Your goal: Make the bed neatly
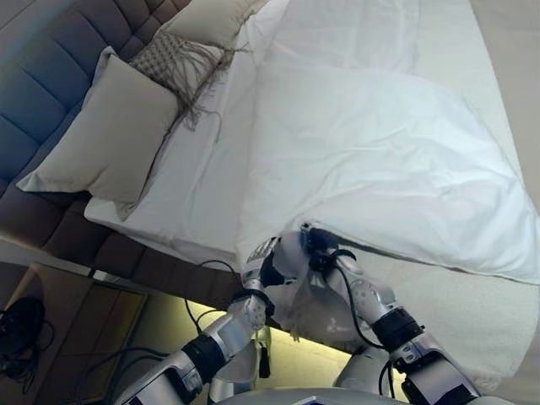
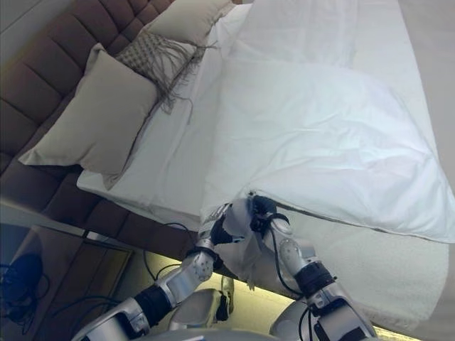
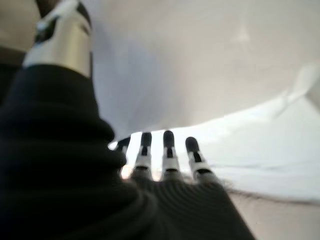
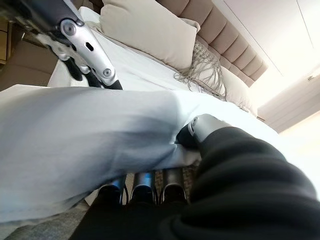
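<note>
A white duvet (image 1: 380,160) lies rumpled across the bed, its near corner lifted off the mattress edge. Both hands meet at that corner. My left hand (image 1: 268,268) comes in from the lower left; in the left wrist view the cloth (image 3: 200,65) passes between its thumb (image 3: 62,35) and its fingers (image 3: 167,150). My right hand (image 1: 319,246) sits just beside it, with its thumb (image 4: 200,127) pressed on top of the duvet (image 4: 90,135) and its fingers tucked under the fold. The white sheet (image 1: 202,177) shows bare toward the headboard.
A beige pillow (image 1: 105,135), a fringed cushion (image 1: 181,63) and another pillow (image 1: 211,21) lean on the padded headboard (image 1: 42,59) at the left. A textured off-white cover (image 1: 472,312) runs along the near bed edge. A wooden nightstand (image 1: 51,312) stands at lower left.
</note>
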